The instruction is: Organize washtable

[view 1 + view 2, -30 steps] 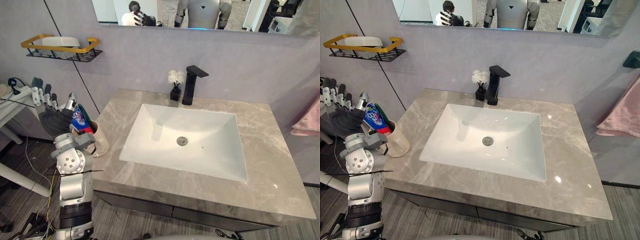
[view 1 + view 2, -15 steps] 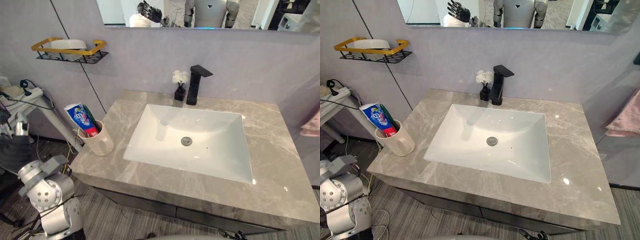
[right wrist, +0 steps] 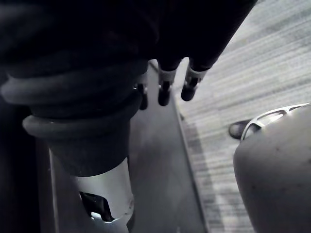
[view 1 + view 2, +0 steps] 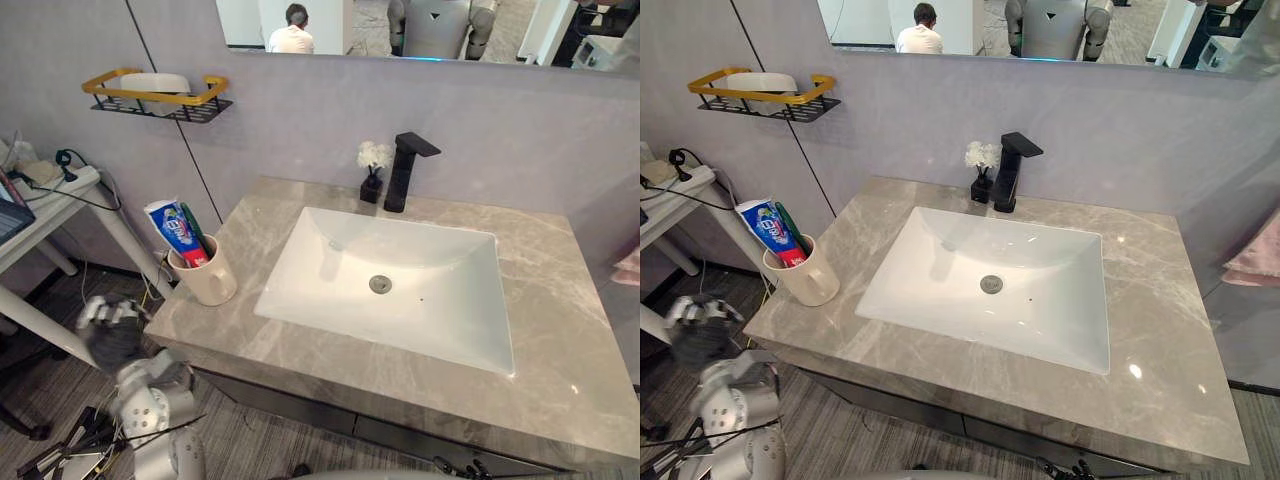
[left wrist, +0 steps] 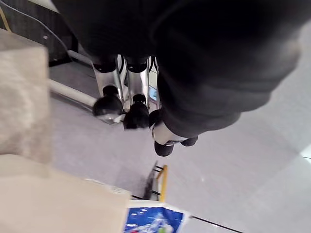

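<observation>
Toothpaste [image 4: 176, 228] stands in the cream cup [image 4: 212, 288], its top leaning out to my left, with the green toothbrush [image 4: 198, 232] tucked just beside it in the same cup. The cup sits at the left end of the grey marble countertop [image 4: 560, 330], close to the edge and well apart from the white basin [image 4: 400, 270]. Behind the basin, the black faucet [image 4: 405, 172] and a small vase of white flowers [image 4: 373, 172] stand just beside each other (whether they touch, I cannot tell). On the wall above the cup hangs a black and yellow shelf [image 4: 160, 98]. My left hand [image 4: 108, 328] hangs low off the counter's left front corner, below the level of its top, with the fingers loose and nothing in them. My right hand [image 3: 190, 85] points down at the floor, its fingers relaxed and empty too. I judge the brush and paste to be sorted, so the step in hand is parking my left arm clear of the counter. To do that well, I should keep the hand out from the counter's edge and not swing it upward under the corner. The cup looks top-heavy with the tube leaning outward, and a knock could tip it off. If the cup needs moving inward, I would push low on its wall with straight fingers, never on the tube.
</observation>
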`<state>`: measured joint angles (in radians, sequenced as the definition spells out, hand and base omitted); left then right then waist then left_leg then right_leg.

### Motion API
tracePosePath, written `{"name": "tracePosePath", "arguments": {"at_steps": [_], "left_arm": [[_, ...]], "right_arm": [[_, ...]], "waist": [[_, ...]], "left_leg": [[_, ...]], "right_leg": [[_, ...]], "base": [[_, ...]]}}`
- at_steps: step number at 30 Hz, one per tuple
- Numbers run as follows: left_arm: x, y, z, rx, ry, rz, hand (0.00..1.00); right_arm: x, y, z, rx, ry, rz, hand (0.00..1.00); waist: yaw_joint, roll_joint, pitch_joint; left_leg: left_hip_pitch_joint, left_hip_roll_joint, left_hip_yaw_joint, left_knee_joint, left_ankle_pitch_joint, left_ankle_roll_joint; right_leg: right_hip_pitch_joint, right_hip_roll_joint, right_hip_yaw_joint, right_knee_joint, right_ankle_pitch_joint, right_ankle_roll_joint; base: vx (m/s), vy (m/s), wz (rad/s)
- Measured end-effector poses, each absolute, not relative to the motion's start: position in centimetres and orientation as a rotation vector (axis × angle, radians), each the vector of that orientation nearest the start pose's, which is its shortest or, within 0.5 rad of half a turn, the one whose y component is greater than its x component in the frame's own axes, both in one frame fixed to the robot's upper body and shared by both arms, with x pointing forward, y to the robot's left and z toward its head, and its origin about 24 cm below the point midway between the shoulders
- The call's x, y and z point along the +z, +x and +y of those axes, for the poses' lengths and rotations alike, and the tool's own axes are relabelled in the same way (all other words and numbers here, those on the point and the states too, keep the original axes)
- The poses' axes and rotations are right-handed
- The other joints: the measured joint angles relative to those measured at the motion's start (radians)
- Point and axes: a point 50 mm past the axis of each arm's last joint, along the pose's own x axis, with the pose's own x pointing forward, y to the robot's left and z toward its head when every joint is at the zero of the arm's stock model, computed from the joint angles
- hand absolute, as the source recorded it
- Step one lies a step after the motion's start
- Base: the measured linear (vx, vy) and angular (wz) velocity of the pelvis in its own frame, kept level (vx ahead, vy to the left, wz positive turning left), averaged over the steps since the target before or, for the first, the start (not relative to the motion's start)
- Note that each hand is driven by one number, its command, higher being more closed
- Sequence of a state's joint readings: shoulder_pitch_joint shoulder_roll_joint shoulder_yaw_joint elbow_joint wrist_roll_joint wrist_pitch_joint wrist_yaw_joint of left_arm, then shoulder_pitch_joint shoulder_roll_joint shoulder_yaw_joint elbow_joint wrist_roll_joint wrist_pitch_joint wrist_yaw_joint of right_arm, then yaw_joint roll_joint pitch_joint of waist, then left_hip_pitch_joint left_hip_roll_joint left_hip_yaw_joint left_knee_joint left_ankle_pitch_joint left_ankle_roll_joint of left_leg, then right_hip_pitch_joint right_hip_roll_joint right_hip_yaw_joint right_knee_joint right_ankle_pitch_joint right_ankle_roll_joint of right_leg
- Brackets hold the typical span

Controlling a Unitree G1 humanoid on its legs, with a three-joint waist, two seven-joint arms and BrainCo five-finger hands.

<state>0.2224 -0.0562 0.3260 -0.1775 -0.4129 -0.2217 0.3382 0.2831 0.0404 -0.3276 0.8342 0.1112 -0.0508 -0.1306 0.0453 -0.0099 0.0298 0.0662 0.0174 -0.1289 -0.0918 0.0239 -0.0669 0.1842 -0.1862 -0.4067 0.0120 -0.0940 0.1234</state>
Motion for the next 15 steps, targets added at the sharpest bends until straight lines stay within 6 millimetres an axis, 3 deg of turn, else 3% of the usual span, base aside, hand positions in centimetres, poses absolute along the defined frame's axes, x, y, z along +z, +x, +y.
{"name": "tracePosePath", "arguments": {"at_steps": [6, 15], "left_arm": [[1.6, 18.4, 24.2, 0.708, -0.393, -0.046, 1.0], [1.1, 18.8, 25.2, 0.681, -0.334, -0.017, 1.0]], "right_arm": [[-15.6, 5.0, -20.0, -0.56, 0.184, 1.058, 0.0], [-15.6, 5.1, -20.0, -0.547, 0.172, 1.057, 0.0]], "waist": [[0.0, -0.008, -0.006], [0.0, -0.01, -0.011]], "left_leg": [[0.016, 0.002, 0.017, 0.002, 0.0, 0.0], [0.029, 0.017, 0.045, -0.005, 0.001, -0.001]], "right_leg": [[0.0, 0.0, 0.014, -0.001, 0.0, 0.0], [0.001, 0.014, 0.031, -0.024, 0.014, -0.005]], "base": [[0.02, -0.005, -0.07], [-0.04, -0.018, -0.09]]}}
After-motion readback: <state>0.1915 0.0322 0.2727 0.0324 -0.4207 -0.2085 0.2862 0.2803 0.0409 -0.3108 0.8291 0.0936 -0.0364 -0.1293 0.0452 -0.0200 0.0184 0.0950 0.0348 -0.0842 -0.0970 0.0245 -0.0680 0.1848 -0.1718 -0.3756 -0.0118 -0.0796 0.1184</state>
